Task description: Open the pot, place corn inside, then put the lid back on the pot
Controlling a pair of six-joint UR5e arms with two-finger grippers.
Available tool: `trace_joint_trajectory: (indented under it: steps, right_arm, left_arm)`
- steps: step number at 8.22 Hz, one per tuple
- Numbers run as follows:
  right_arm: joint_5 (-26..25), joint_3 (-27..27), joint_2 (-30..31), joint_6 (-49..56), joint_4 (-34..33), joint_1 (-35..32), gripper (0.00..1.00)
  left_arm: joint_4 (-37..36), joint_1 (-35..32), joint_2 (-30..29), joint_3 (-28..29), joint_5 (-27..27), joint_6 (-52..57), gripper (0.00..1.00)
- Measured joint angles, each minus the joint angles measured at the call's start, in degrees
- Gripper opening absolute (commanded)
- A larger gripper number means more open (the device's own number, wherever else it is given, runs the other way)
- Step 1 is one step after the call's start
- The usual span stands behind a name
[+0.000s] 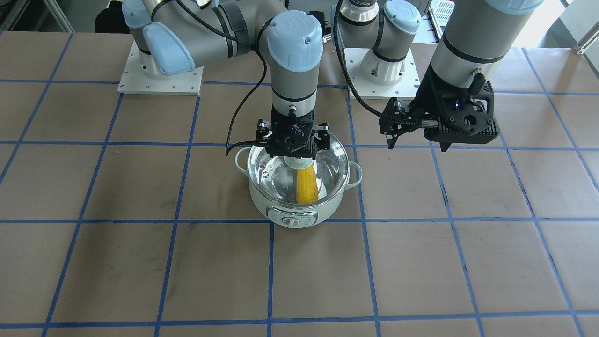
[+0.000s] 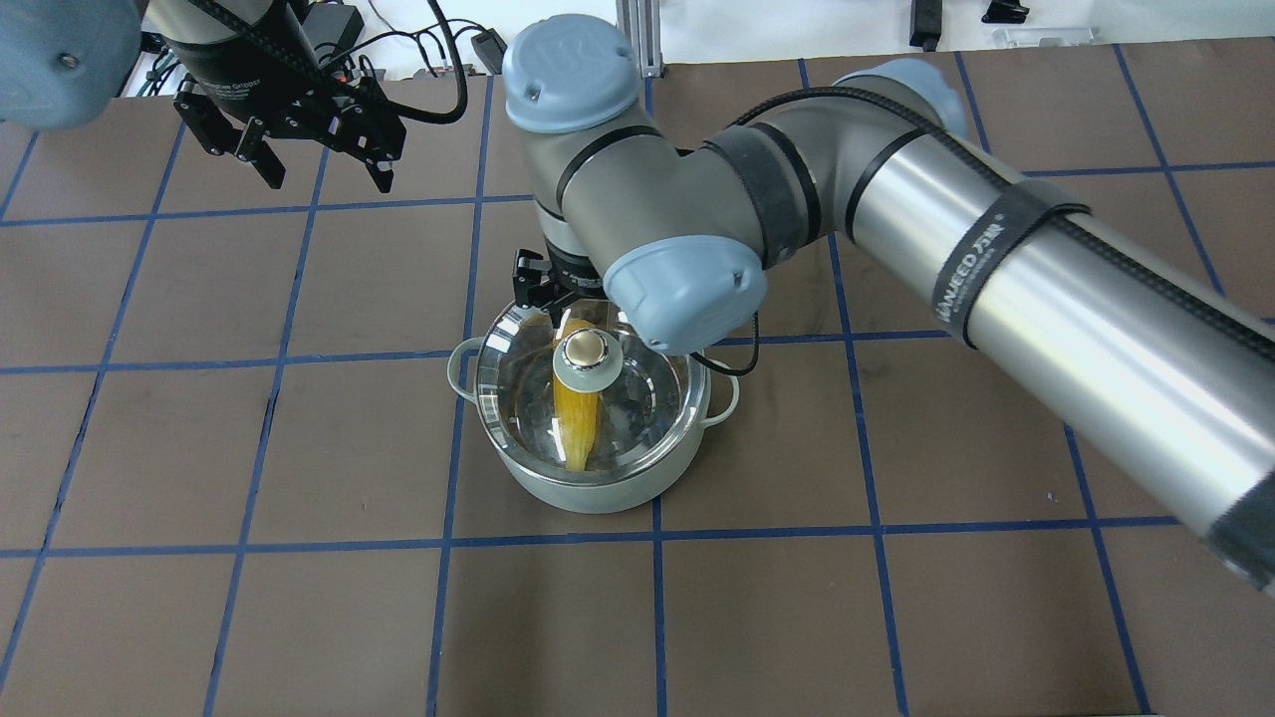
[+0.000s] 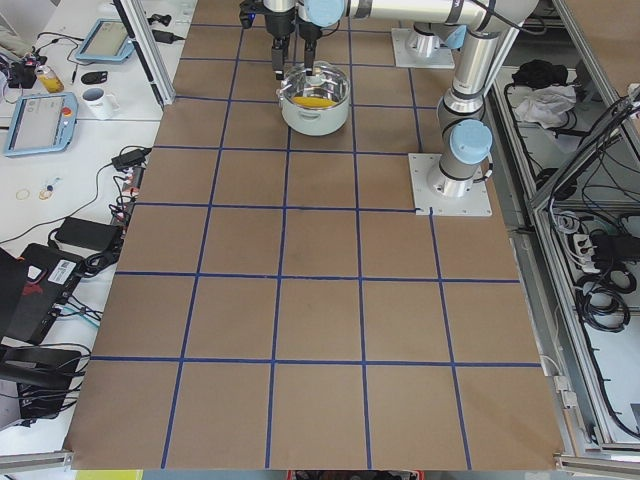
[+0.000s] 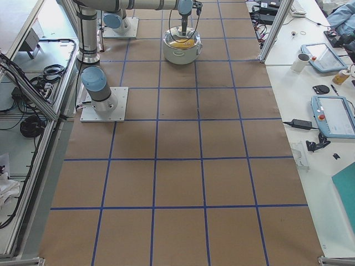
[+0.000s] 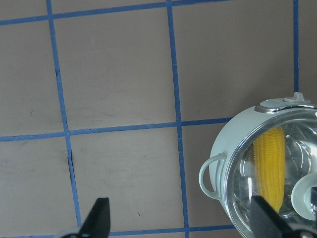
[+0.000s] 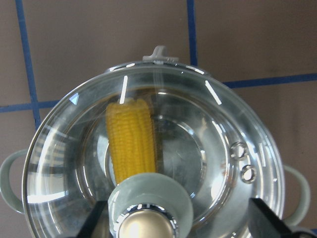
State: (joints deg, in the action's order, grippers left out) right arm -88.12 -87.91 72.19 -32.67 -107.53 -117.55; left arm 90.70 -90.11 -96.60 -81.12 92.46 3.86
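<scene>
straddling the lid knob, right fingers spread apart; left fingers spread, well aside

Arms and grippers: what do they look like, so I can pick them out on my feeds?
The right arm and left arm are silver tubes with grey joints and pale-blue round caps. Black cables run along both; black bands with white lettering strap the right one's. The right gripper and left gripper are black, with two tapered fingers each.
</scene>
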Motion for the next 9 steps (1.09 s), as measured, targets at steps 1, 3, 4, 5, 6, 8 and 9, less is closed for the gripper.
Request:
trace_joint_trajectory:
  steps: [1, 3, 4, 5, 6, 8, 9]
  right_arm:
    - [0.1, 0.0, 2.2, 1.6, 1.2, 2.4, 1.0]
    - [0.3, 0.2, 8.8, 9.0, 7.9, 9.9, 1.0]
    - [0.3, 0.3, 12.2, 13.0, 11.7, 14.3, 1.0]
    - [0.3, 0.4, 15.4, 16.7, 15.4, 18.5, 1.0]
    - [0.2, 0.4, 18.2, 20.3, 18.4, 22.4, 1.0]
    - [0.1, 0.4, 21.1, 24.3, 22.9, 27.4, 1.0]
    - [0.0, 0.4, 21.5, 26.3, 23.9, 28.2, 1.0]
  left_arm:
    - [0.0, 0.0, 0.0, 0.0, 0.0, 0.0, 1.0]
    - [-0.1, 0.0, 0.0, 0.0, -0.4, -0.1, 1.0]
    - [-0.2, -0.1, 0.1, 0.0, -0.5, -0.2, 1.0]
    - [-0.4, 0.0, 0.1, 0.0, -0.7, -0.3, 1.0]
    - [-0.5, 0.0, 0.2, 0.0, -0.7, -1.0, 1.0]
    - [-0.6, 0.0, 0.2, -0.1, -0.7, -4.2, 1.0]
    - [-0.6, -0.1, 0.2, -0.1, -0.6, -5.0, 1.0]
